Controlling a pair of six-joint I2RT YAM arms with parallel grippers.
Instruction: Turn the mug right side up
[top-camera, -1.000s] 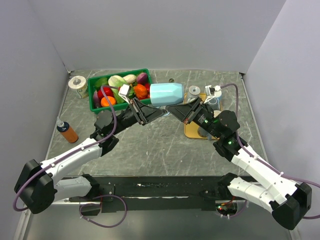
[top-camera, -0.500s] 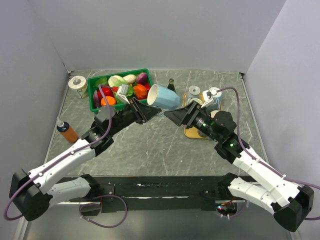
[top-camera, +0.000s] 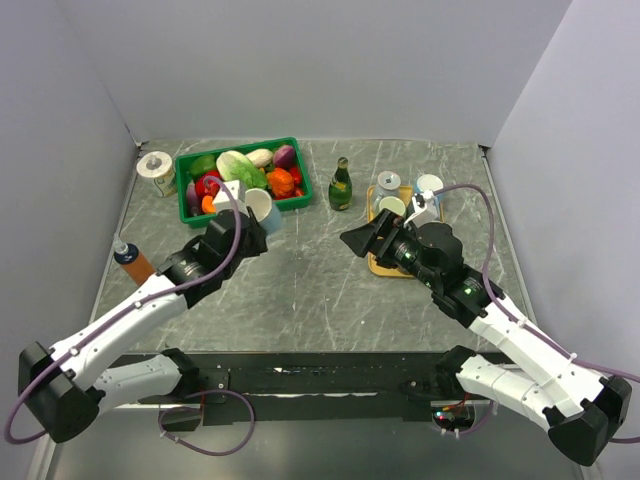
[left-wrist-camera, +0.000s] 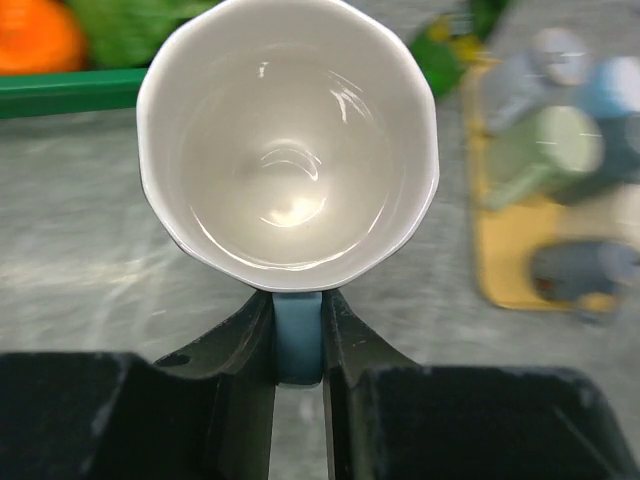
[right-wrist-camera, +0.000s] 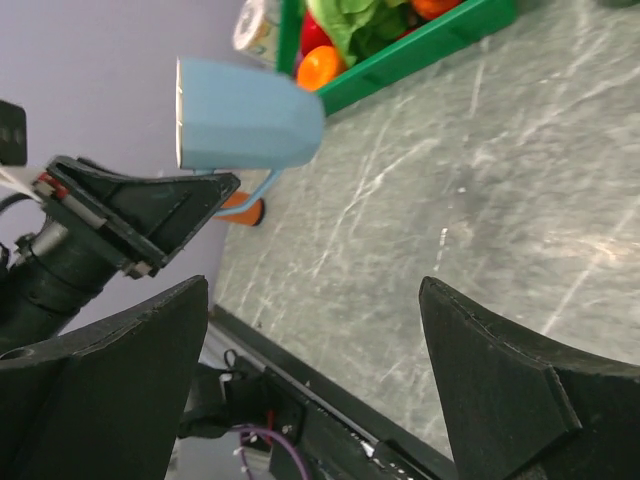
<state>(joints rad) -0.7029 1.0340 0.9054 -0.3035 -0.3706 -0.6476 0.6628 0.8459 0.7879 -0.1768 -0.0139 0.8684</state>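
Light-blue mug (top-camera: 262, 210) off the table (top-camera: 320, 290), just in front of the green basket (top-camera: 290, 203) of vegetables, white inside showing to the top view and facing straight into the left wrist view; whether the mug is fully upright, cannot tell. Left gripper (left-wrist-camera: 298, 305) clenched on the mug's handle (left-wrist-camera: 298, 340), one finger on each side of it. Right gripper (right-wrist-camera: 320, 330) released, fingers spread wide with nothing between them, well apart from the mug, beside the yellow tray (top-camera: 385, 262) and near the green bottle (top-camera: 341, 186).
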